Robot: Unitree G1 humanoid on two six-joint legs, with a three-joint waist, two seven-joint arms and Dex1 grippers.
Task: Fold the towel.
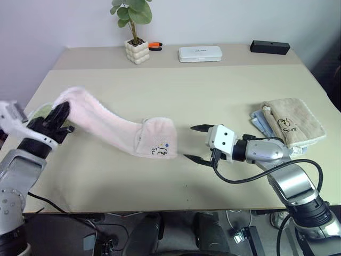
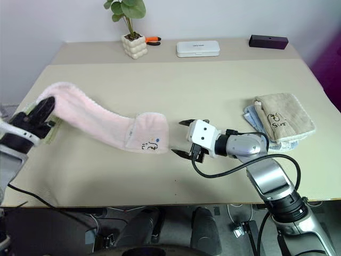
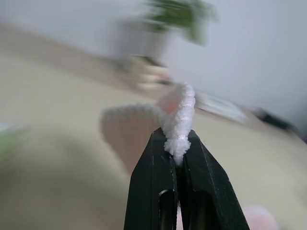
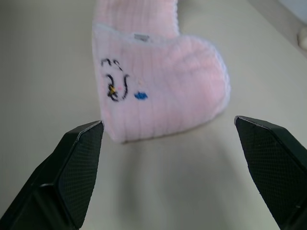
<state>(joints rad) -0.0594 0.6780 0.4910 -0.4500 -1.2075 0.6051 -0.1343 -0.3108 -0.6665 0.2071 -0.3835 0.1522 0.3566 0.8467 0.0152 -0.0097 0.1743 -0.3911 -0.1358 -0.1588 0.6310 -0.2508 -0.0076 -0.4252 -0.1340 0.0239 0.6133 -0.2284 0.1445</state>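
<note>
The pale pink towel (image 1: 114, 128) stretches as a long strip across the left half of the table, its right end (image 4: 158, 86) folded over with a small dark printed mark showing. My left gripper (image 1: 59, 118) is shut on the towel's left end and holds it lifted off the table; the whitish edge trim (image 3: 180, 127) is pinched between its black fingers. My right gripper (image 1: 193, 144) stands open just right of the folded end, apart from it, with nothing between its fingers (image 4: 79, 158).
A beige towel on a blue cloth (image 1: 290, 121) lies at the right edge. A light green towel (image 1: 38, 113) peeks out behind my left gripper. At the back stand a potted plant (image 1: 136, 37), a white case (image 1: 200, 53) and a black box (image 1: 269, 47).
</note>
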